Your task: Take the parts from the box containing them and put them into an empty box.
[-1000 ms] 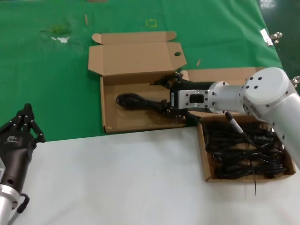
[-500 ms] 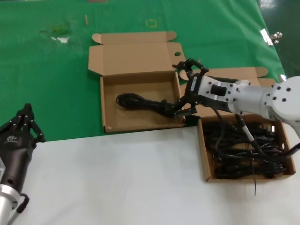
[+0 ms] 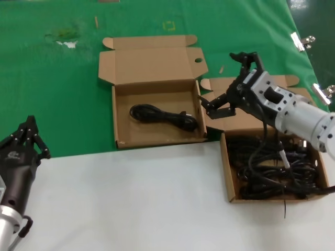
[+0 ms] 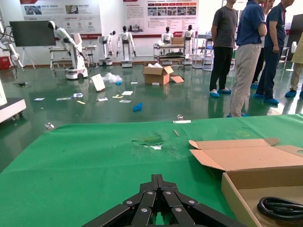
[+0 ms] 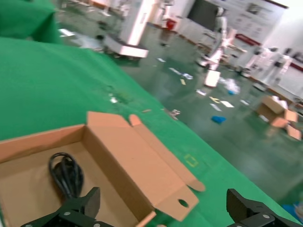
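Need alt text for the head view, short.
The right gripper hangs open and empty above the gap between two open cardboard boxes on green cloth. The left-hand box holds one coiled black cord; the right-hand box holds a tangle of cords. The left gripper rests at the near left, over the white table edge.

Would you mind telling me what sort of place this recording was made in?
Most likely a robotics lab or demonstration hall: white humanoid robots line the far wall under display posters, visitors in blue shoe covers stand on a glossy green floor, and the green-clothed work table holds cardboard boxes.
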You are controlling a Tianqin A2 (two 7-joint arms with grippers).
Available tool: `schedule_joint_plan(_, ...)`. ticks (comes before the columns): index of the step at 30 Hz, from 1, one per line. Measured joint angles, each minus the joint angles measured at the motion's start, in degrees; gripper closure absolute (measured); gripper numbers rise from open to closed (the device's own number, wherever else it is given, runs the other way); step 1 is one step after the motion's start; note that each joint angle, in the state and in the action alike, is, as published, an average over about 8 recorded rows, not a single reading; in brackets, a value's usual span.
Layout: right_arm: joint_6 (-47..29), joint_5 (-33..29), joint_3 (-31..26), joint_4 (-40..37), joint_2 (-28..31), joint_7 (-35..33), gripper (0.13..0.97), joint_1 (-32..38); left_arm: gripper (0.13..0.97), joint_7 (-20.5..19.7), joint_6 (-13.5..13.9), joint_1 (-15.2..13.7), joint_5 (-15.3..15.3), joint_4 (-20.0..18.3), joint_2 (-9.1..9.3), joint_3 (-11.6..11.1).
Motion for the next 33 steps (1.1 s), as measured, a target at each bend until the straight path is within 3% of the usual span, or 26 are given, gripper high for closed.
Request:
schedule_joint_plan(8,4.3,0.7,3.0,2.5,0.3,1.7,0.157,-5.5,0.957,0.0,0.0,0.0,0.0,0.0,0.0,0.0)
schedule_joint_plan(21,5.7,1.8,3.9,3.2,0.3,1.5,0.129,-7.4,0.951,0.0,0.0,0.0,0.0,0.0,0.0,0.0)
schedule_joint_plan(33,8.9,5.4,5.6,5.5,-0.9,0.2,0.129,-11.0,0.842,0.0,0.0,0.0,0.0,0.0,0.0,0.0)
